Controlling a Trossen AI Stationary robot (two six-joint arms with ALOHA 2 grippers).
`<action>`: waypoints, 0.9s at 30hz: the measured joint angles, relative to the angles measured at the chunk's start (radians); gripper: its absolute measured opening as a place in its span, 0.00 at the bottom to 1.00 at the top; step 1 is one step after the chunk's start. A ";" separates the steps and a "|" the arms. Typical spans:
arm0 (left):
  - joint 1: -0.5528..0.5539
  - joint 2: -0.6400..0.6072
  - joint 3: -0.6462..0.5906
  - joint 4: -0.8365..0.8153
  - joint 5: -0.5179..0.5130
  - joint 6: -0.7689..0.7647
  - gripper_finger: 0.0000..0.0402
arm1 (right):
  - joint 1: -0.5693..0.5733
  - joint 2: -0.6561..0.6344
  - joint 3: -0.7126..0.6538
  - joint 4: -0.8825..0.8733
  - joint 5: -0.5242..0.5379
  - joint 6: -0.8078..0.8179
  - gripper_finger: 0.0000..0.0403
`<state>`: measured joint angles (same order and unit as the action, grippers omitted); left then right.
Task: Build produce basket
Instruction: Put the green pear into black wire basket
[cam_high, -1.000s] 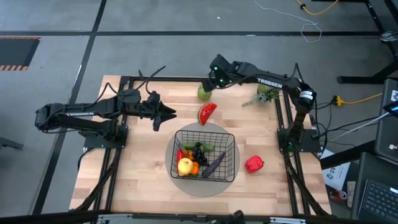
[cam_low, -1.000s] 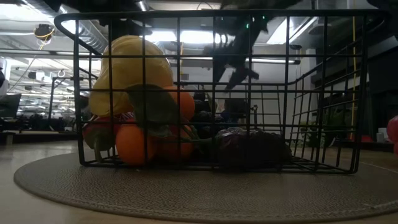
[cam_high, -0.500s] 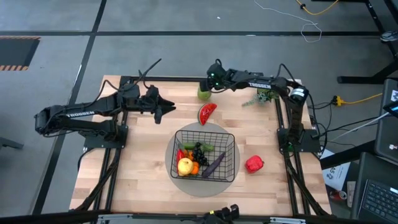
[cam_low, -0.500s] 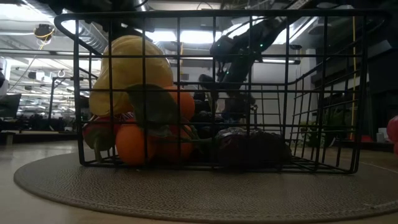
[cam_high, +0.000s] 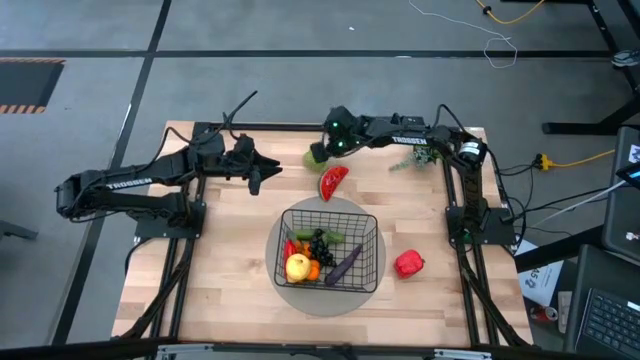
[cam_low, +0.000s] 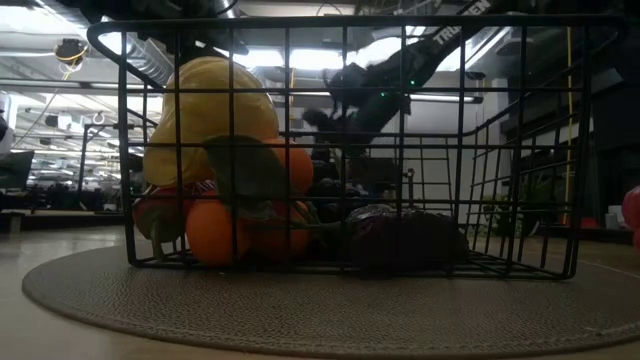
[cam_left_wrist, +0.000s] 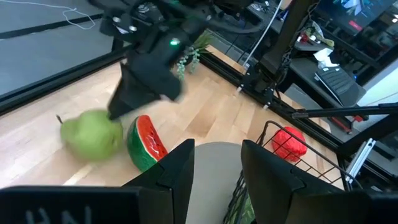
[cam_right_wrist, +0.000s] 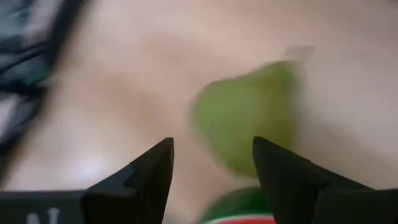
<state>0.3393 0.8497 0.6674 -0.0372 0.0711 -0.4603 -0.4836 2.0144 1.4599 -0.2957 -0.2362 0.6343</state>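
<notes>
Basket (cam_high: 330, 247) is seen standing on a flat round grey disc (cam_high: 300, 297) at the middle of the near half of the wooden table (cam_high: 230, 290). Inside it are noted a yellow lemon (cam_high: 298, 266), oranges (cam_high: 313, 270), dark grapes (cam_high: 319, 243) and a purple eggplant (cam_high: 343, 264); a strip of red shows at the basket's left wall, not identifiable. In the low view the lemon (cam_low: 208, 110) is stacked above an orange (cam_low: 212, 232) against the mesh.

Still outside the basket: green pear (cam_high: 317, 155) at the far edge of the table, watermelon slice (cam_high: 332, 181) just beside it toward the basket, red pepper (cam_high: 408, 264) on the bare table to the right of the basket. A green leafy sprig (cam_high: 420, 156) lies near the far right corner.

Right gripper (cam_high: 328, 146) is reached across the far edge and is positioned right at the pear. In the right wrist view the jaws are seen spread apart, with the pear (cam_right_wrist: 245, 115) beyond the fingertips (cam_right_wrist: 155, 163) and not held; the left wrist view shows the pear (cam_left_wrist: 93, 133) at the tip of that gripper (cam_left_wrist: 124, 106), the watermelon slice (cam_left_wrist: 144, 142) alongside.

Left gripper (cam_high: 262, 172) is held over the far left part of the table, well apart from the basket; its jaws are seen parted and empty in the left wrist view
</notes>
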 joint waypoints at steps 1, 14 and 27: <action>0.000 0.000 0.000 0.000 0.000 0.000 0.32 | 0.009 0.000 0.000 0.022 -0.065 -0.013 0.55; 0.000 0.000 0.000 0.000 0.001 -0.001 0.32 | 0.105 0.000 0.000 0.167 0.012 0.015 0.55; -0.007 0.000 0.000 0.000 0.001 0.001 0.32 | 0.089 0.004 0.000 -0.083 0.412 0.071 0.55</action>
<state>0.3325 0.8497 0.6674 -0.0372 0.0721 -0.4596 -0.3946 2.0182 1.4601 -0.3788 0.1760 0.7052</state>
